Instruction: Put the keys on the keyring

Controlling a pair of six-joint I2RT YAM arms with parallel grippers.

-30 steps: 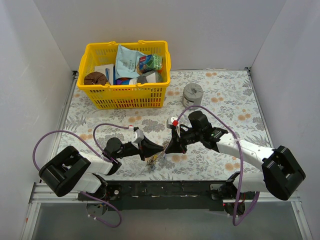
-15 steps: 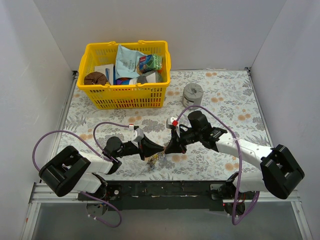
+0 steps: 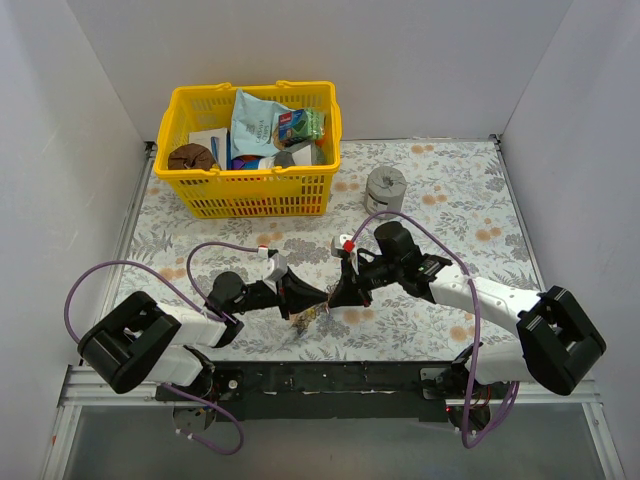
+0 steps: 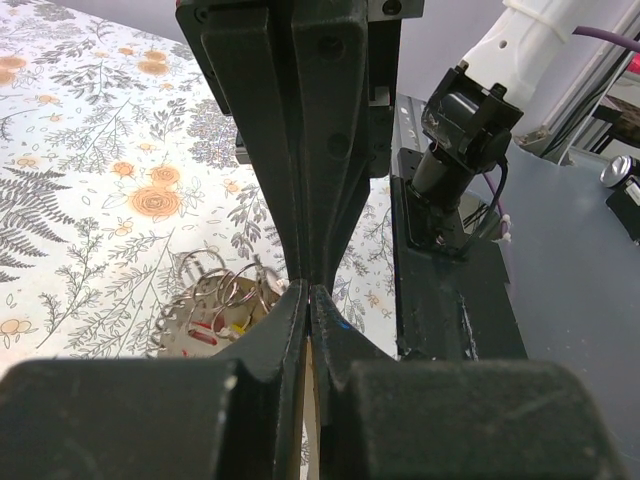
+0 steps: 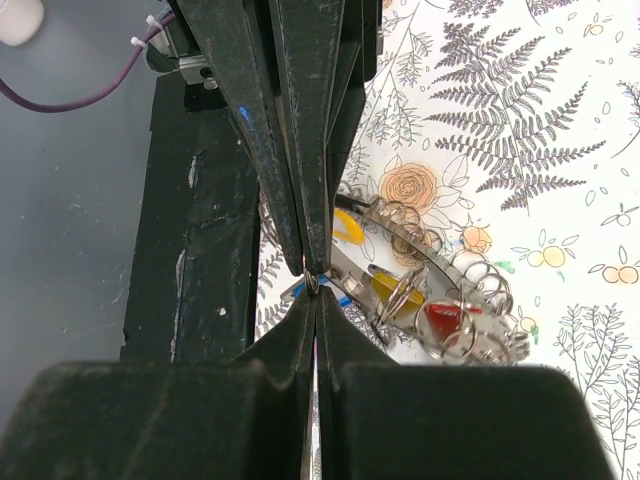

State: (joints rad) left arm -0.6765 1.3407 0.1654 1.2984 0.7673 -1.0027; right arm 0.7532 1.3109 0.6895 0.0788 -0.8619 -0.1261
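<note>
Top external: left tool, right tool pinched shut, tips meeting over keyring; right arm nudged left.

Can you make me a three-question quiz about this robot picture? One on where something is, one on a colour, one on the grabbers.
1. Where is the yellow basket? A far left; B near right; C between the arms.
2. What colour are the cables? A green; B purple; C orange.
3. How are the left gripper and right gripper? A both wide open; B one open; C both shut.
Answers: A, it sits in the far left corner; B, their loops are purple; C, both are pinched tight together.
</note>
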